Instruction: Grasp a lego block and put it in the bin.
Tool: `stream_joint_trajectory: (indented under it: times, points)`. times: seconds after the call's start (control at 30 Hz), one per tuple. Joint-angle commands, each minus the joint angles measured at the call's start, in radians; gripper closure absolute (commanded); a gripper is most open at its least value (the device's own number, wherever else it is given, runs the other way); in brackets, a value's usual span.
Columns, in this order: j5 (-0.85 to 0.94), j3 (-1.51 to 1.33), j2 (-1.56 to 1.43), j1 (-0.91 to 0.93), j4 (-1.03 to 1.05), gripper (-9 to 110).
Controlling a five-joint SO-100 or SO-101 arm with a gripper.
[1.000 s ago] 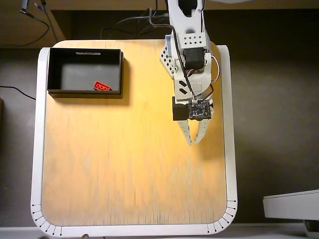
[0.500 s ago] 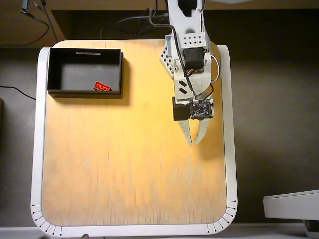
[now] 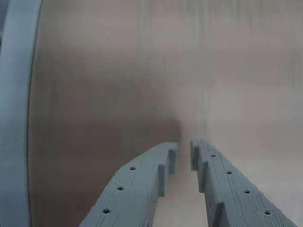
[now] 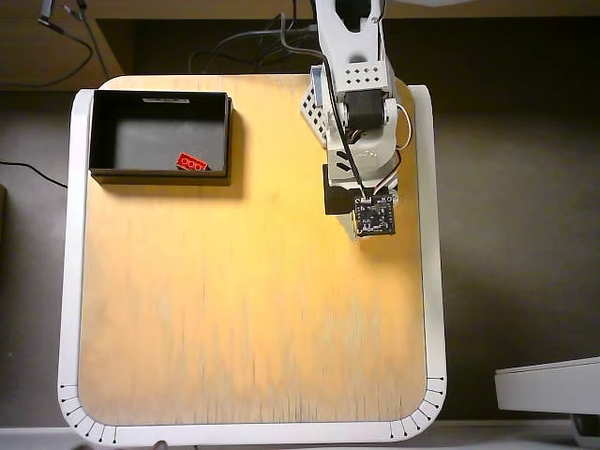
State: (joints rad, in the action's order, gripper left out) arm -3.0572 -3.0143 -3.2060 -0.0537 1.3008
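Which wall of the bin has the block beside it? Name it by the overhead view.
The bin's bottom wall in the overhead view: the block lies close by it, right of middle. The top wall bears the label instead.

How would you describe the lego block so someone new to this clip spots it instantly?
In the overhead view, find the wooden table, then the black bin at its upper-left corner. The lego block lies on the bin's floor by the lower wall, the only bright red thing there.

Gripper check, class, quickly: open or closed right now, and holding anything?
Gripper: closed to a narrow slit, nothing between its pale grey plastic fingers; the small red lego block lies in the black rectangular bin.
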Motion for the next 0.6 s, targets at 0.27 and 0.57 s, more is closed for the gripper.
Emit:
stream_joint_trajectory:
  times: [0.27,0.57]
  points:
    - [0.052,-0.160,-0.091,-0.043,0.029,101]
    - [0.052,-0.160,-0.091,-0.046,0.029,101]
